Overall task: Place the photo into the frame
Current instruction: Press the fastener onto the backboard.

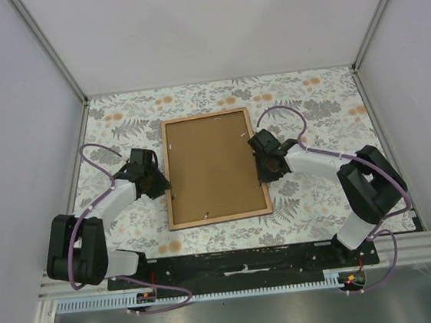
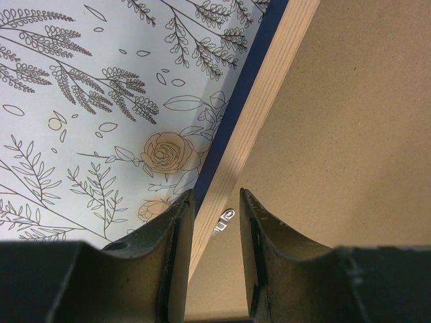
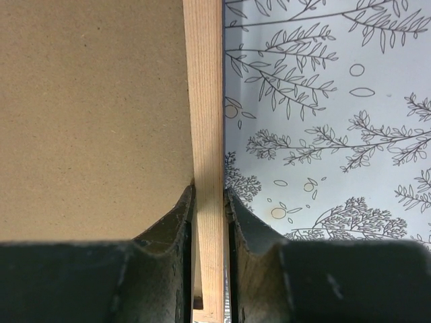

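My right pincer is pinching the frame rim; my left pincer straddles the opposite rim, and I can't tell if it grips.

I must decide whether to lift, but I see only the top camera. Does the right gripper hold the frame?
Observer: Yes. In the right wrist view, the right gripper is shut on the wooden rim of the frame, one finger on each side.
Operator: And the left one?
Observer: The left gripper straddles the rim, but a gap shows beside its inner finger.
Operator: Is anything in that gap?
Observer: A small metal clip on the backing board.
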Robot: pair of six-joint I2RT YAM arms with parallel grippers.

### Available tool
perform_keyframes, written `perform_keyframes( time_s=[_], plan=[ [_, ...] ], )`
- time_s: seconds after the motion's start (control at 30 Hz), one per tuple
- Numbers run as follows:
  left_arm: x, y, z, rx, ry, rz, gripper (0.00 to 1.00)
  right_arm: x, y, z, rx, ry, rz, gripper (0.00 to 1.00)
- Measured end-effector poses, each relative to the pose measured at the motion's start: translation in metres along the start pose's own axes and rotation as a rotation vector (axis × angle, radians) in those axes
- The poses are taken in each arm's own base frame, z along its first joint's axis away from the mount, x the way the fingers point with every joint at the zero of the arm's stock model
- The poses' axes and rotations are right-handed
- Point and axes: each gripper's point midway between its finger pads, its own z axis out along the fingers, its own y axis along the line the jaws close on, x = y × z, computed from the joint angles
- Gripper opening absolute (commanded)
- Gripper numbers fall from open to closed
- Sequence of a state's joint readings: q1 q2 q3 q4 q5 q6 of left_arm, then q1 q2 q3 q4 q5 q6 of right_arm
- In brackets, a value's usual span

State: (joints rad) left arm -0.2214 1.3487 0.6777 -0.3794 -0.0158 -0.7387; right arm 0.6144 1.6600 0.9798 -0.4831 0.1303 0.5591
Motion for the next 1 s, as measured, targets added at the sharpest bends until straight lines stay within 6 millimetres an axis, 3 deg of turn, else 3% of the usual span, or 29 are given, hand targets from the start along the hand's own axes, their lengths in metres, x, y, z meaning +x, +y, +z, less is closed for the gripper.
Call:
perform_keyframes(
  time_s=[0.1,0.23,0.37,0.47,0.6,0.7,0.83,1.0],
  plan=[
    [0.000,0.000,0.000,0.000,0.001,0.000,0.40,0.005,-0.001,-0.002,-0.005,0.001,-0.007,0.34],
    [0.000,0.000,0.000,0.000,0.000,0.000,0.40,0.012,-0.001,-0.005,-0.007,0.008,-0.021,0.37],
    [0.000,0.000,0.000,0.000,0.000,0.000,0.40,0.014,0.001,-0.005,-0.005,0.007,-0.038,0.24],
    [0.000,0.000,0.000,0.000,0.001,0.000,0.39,0.016,0.002,-0.006,0.001,0.005,-0.045,0.06],
    [0.000,0.000,0.000,0.000,0.000,0.000,0.40,0.017,0.001,-0.006,0.013,0.004,-0.045,0.02],
    [0.000,0.000,0.000,0.000,0.001,0.000,0.40,0.017,0.001,-0.006,0.016,0.002,-0.048,0.18],
    [0.000,0.000,0.000,0.000,0.001,0.000,0.40,0.017,0.001,-0.008,0.017,0.003,-0.047,0.59],
    [0.002,0.002,-0.001,-0.012,0.012,0.001,0.40,0.022,-0.001,-0.015,0.026,0.022,-0.066,0.77]
  ],
)
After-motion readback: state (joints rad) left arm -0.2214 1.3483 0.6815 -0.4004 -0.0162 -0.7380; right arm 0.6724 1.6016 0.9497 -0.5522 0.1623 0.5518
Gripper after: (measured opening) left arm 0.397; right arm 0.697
